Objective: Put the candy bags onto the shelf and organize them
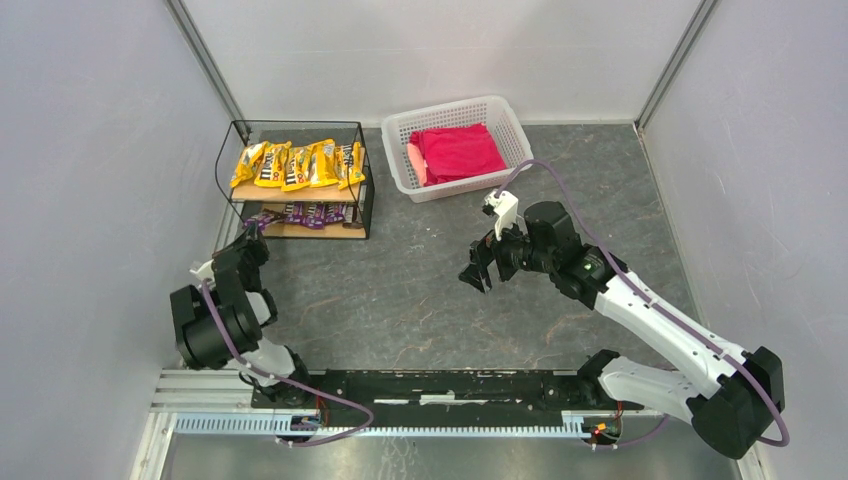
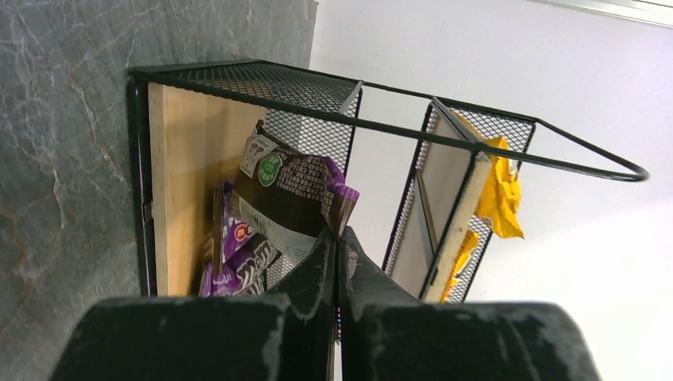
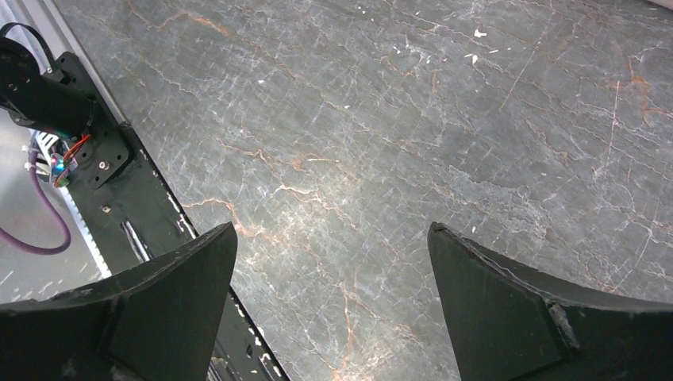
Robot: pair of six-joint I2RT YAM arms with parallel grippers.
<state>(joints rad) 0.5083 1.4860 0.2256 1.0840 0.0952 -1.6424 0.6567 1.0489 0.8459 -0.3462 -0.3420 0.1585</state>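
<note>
The shelf (image 1: 320, 231) stands at the back left. Several yellow candy bags (image 1: 298, 164) lie in a row on its top board. Purple and brown bags (image 1: 318, 212) lie on the lower board. My left gripper (image 1: 256, 233) is at the lower tier's left front corner. In the left wrist view it (image 2: 339, 235) is shut on the edge of a dark brown candy bag (image 2: 290, 190), held at the opening of the lower tier (image 2: 186, 159). Purple bags (image 2: 238, 262) lie behind it, and yellow bags (image 2: 500, 194) lie on the upper tier. My right gripper (image 1: 478, 276) hangs open and empty over the bare table (image 3: 332, 230).
A white perforated basket (image 1: 400, 135) holding a red cloth (image 1: 456, 152) stands right of the shelf at the back. Grey walls close in the left, right and back. The black base rail (image 1: 450, 385) runs along the near edge.
</note>
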